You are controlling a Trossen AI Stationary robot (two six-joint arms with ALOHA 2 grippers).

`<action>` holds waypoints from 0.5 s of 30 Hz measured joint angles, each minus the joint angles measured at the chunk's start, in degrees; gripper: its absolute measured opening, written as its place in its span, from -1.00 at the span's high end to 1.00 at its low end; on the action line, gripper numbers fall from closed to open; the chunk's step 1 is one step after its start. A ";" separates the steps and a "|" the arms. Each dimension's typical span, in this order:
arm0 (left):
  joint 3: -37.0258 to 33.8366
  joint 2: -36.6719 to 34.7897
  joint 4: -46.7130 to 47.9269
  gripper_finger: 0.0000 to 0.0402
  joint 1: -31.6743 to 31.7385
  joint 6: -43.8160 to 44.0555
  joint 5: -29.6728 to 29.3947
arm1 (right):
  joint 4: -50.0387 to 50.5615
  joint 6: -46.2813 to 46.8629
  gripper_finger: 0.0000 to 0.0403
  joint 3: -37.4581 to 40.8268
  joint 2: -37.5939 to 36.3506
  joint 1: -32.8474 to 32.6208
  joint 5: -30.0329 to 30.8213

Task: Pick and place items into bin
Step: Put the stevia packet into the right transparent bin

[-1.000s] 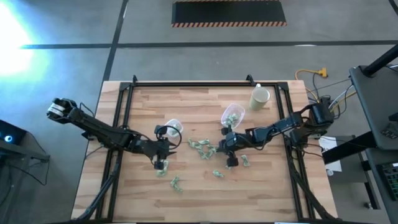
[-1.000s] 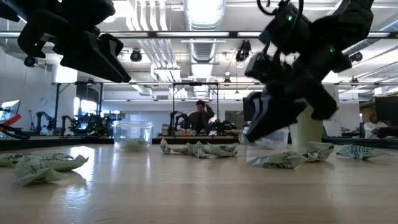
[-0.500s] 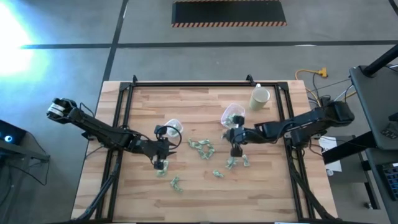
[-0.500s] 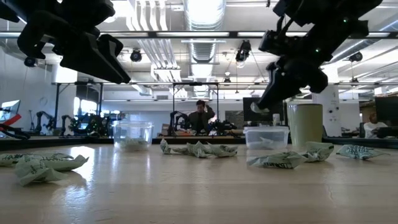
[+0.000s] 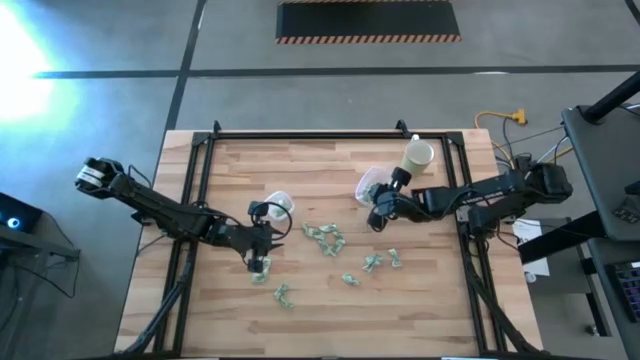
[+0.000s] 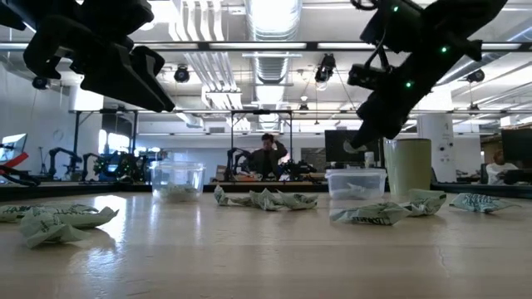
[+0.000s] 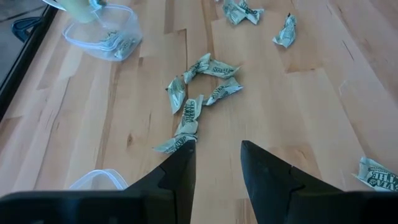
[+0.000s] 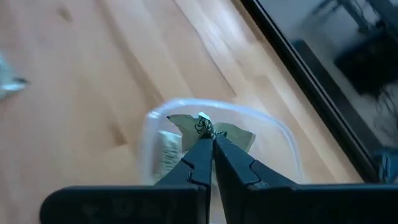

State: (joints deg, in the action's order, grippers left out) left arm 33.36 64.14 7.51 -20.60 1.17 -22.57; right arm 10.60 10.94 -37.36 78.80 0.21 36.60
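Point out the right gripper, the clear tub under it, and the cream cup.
right gripper [image 8: 211, 138], right wrist view, at the closed fingertips pinching a candy piece.
clear tub [image 8: 281, 138], right wrist view, on its far rim.
cream cup [image 5: 418, 156], high view, on its open top.

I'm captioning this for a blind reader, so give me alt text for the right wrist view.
The right gripper, jaws shut on a pale green candy, hangs over a clear tub that already holds a few pieces. The tub sits on a wooden table close to its dark edge rail.
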 joint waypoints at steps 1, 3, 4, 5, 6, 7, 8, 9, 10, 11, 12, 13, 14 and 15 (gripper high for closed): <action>0.00 0.00 -0.02 0.44 0.00 0.00 0.00 | 0.00 0.65 0.96 0.13 0.09 0.58 0.08; 0.00 0.00 -0.02 0.44 0.00 -0.02 0.00 | 0.00 1.57 0.96 0.54 0.09 1.50 0.06; 0.00 0.00 -0.03 0.44 0.00 -0.02 0.00 | -0.01 2.13 0.96 0.77 0.09 1.80 0.03; 0.00 0.00 -0.02 0.44 0.00 0.00 0.00 | -0.04 2.46 0.96 0.94 0.09 1.98 0.04; 0.00 0.00 -0.04 0.44 0.00 -0.01 0.00 | -0.06 2.58 0.96 1.11 0.09 2.01 0.05; 0.00 0.00 -0.07 0.44 0.00 0.00 0.00 | -0.04 2.51 0.96 1.22 0.09 2.01 0.05; 0.00 0.00 -0.09 0.44 0.00 -0.02 0.00 | -0.04 2.29 0.96 1.29 0.09 1.97 0.03; 0.00 0.00 -0.07 0.44 0.00 0.00 0.00 | -0.08 2.16 0.95 1.35 0.09 1.90 -0.06; 0.00 0.00 -0.09 0.44 0.00 0.00 0.00 | -0.06 2.17 0.93 1.40 0.09 1.90 -0.31; 0.00 0.00 -0.13 0.44 0.00 0.00 0.00 | -0.08 2.17 0.90 1.48 0.09 1.90 -0.42; 0.00 0.00 -0.12 0.44 0.00 0.00 0.00 | -0.08 2.19 0.87 1.56 0.09 1.92 -0.42; 0.00 0.00 -0.11 0.44 0.00 0.00 0.00 | -0.04 2.19 0.83 1.65 0.09 1.94 -0.42; 0.00 0.00 -0.14 0.44 0.00 0.00 0.00 | -0.06 2.19 0.78 1.70 0.09 1.94 -0.42; 0.00 0.00 -0.12 0.44 0.00 0.02 0.00 | -0.08 2.19 0.73 1.71 0.09 1.92 -0.42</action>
State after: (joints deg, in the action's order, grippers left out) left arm 33.36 64.14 7.39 -20.60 1.19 -22.57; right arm 10.52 13.13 -35.64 78.89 2.13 36.18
